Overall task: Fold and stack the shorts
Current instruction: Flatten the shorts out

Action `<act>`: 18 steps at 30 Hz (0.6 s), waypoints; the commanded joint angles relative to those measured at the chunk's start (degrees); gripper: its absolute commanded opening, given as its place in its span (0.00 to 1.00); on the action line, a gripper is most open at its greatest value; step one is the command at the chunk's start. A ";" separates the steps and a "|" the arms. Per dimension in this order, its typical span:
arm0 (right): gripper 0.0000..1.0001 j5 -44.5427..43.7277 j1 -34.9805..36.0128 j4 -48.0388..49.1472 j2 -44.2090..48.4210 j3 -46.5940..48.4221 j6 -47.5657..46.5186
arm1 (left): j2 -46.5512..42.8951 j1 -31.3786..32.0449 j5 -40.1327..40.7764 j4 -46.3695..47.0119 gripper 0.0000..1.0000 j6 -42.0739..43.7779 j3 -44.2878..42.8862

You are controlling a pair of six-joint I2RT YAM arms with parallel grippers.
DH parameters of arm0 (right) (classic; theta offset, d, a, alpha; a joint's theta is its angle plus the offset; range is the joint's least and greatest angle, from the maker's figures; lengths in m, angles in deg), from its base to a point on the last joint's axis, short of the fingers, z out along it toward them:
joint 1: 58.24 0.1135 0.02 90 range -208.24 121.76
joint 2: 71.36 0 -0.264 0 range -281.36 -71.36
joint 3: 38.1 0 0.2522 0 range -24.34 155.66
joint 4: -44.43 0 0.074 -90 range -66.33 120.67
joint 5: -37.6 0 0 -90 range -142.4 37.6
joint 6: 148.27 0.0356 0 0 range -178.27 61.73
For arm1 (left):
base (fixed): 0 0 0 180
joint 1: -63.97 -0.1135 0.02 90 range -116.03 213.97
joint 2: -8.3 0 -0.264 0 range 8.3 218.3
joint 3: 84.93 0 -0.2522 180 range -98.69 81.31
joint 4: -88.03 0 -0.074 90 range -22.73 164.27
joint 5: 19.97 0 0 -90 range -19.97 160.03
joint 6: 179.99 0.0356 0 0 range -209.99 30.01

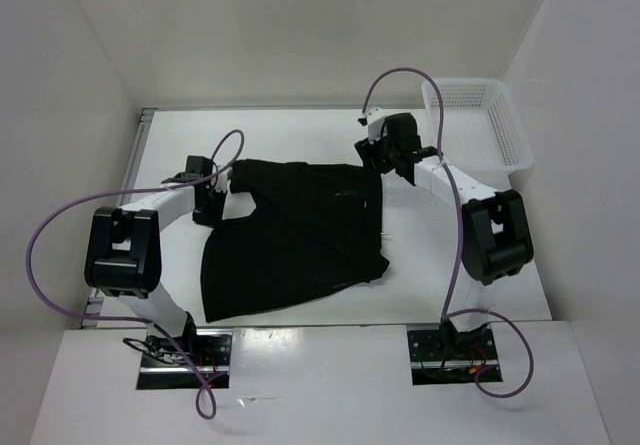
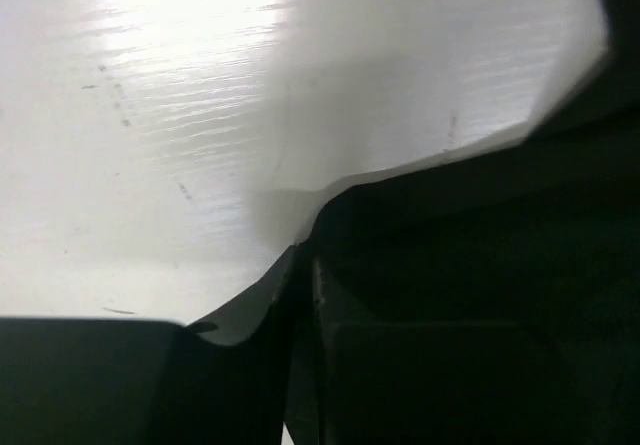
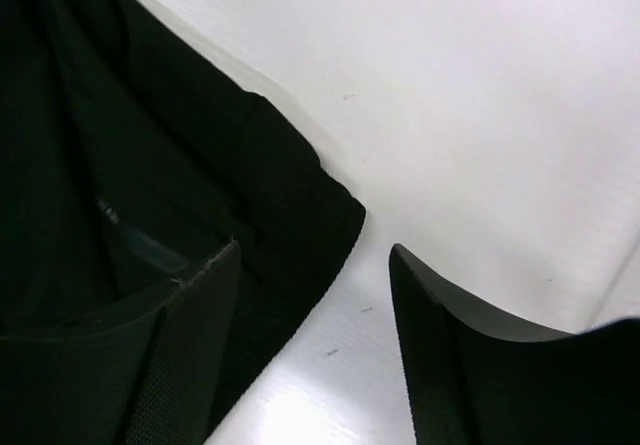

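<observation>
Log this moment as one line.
black fabric shorts: spread out, unfolded | left pincer: shut at shorts' edge | right pincer: open, straddling corner

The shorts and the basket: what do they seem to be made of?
The shorts: soft, matte black cloth, weave too fine to tell; they lie limp with creased edges. The basket: probably white plastic, smooth finish; rigid walls of open mesh.
</observation>
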 commanded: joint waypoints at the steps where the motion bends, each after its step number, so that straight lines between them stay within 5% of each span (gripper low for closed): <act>1: 0.66 -2.79 0.35 5.32 -4.11 3.62 4.38 | 0.68 -1.16 3.74 -1.16 0.18 0.30 -0.54; 5: 0.62 -3.32 0.35 6.45 -7.55 5.64 5.69 | -1.08 -1.77 -0.63 -6.52 0.65 0.30 -7.38; 6: 0.62 -3.84 0.35 6.46 -8.24 5.64 6.39 | -1.09 -1.78 -1.78 -6.52 0.70 0.30 -10.36; 18: 0.60 -1.47 -3.08 6.28 -14.30 5.65 7.37 | 14.46 -1.78 -9.69 -3.19 0.75 0.30 -24.18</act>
